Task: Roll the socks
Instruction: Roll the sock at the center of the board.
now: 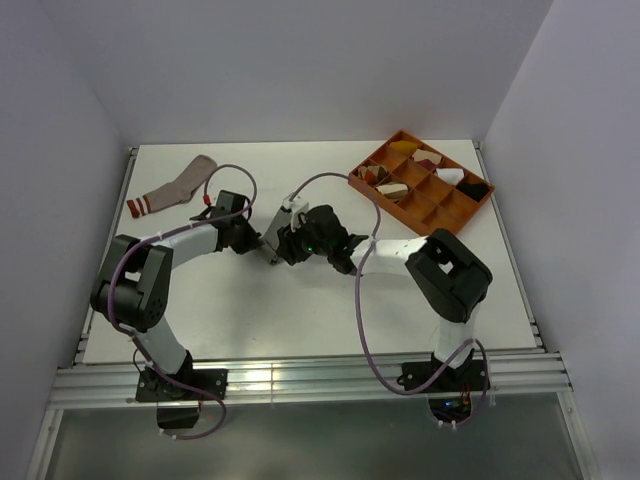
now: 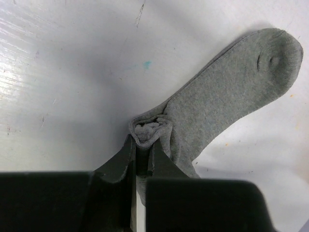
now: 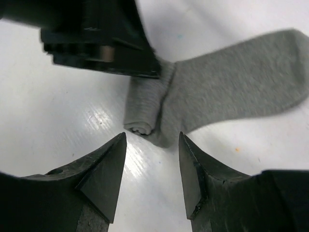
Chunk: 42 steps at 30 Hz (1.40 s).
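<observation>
Grey knit ankle sock [image 2: 227, 92] lies midway between the counter's [image 1: 300, 320] side edges, cuff end rolled. The left gripper [image 2: 142, 142] pinches that roll, the right gripper [image 3: 152, 137] gapes just beside it, and the unrolled foot trails away.

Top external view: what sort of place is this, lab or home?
Most likely a lab robot cell, not a home: a white table boxed in by plain white walls, an aluminium rail along its near edge, and an orange divided tray.
</observation>
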### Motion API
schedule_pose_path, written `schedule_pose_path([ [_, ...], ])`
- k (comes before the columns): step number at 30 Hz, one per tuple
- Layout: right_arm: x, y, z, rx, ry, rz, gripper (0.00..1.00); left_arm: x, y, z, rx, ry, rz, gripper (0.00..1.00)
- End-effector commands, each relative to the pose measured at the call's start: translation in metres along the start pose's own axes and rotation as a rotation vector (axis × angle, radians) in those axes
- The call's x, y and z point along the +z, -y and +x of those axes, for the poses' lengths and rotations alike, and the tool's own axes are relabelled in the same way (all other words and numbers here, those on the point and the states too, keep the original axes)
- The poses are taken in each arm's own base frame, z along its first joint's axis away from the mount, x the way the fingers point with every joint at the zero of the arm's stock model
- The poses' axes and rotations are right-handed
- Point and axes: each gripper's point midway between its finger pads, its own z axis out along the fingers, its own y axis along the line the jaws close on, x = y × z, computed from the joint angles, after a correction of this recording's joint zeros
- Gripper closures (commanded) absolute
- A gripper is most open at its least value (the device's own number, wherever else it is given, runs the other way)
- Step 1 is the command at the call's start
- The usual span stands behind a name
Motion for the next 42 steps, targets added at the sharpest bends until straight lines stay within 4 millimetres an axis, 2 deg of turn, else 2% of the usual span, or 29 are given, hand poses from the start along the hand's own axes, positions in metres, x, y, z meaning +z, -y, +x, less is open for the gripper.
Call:
schedule_pose_path([
  [1, 0.003, -0.004, -0.017, -0.207, 0.080, 0.084, 0.45, 0.002, -0.062, 0.029, 0.101, -0.102, -0.234, 1.00],
  [9, 0.019, -0.035, -0.015, -0.373, 0.114, 0.155, 0.44, -0.003, -0.048, 0.028, 0.149, -0.098, -0.211, 1.00],
  [13, 0.028, -0.040, -0.009, -0.414, 0.102, 0.180, 0.44, -0.003, -0.042, 0.031, 0.160, -0.102, -0.196, 1.00],
  [17, 0.037, -0.039, -0.006, -0.429, 0.095, 0.214, 0.43, -0.002, -0.039, 0.034, 0.170, -0.107, -0.190, 1.00],
  [19, 0.040, -0.031, -0.001, -0.445, 0.086, 0.260, 0.43, -0.002, -0.037, 0.034, 0.175, -0.105, -0.187, 1.00],
  [30, 0.049, -0.035, 0.005, -0.523, 0.076, 0.295, 0.44, 0.000, -0.033, 0.042, 0.199, -0.125, -0.180, 1.00],
  [35, 0.046, -0.047, 0.005, -0.504, 0.088, 0.250, 0.44, 0.000, -0.031, 0.042, 0.201, -0.123, -0.171, 1.00],
  [38, 0.046, -0.047, 0.005, -0.479, 0.079, 0.239, 0.44, 0.001, -0.031, 0.043, 0.199, -0.129, -0.169, 1.00],
  [41, 0.042, -0.045, 0.009, -0.422, 0.072, 0.214, 0.44, 0.000, -0.031, 0.043, 0.199, -0.130, -0.166, 1.00],
  [42, 0.037, -0.047, 0.003, -0.356, 0.089, 0.195, 0.44, 0.000, -0.031, 0.044, 0.199, -0.131, -0.167, 1.00],
])
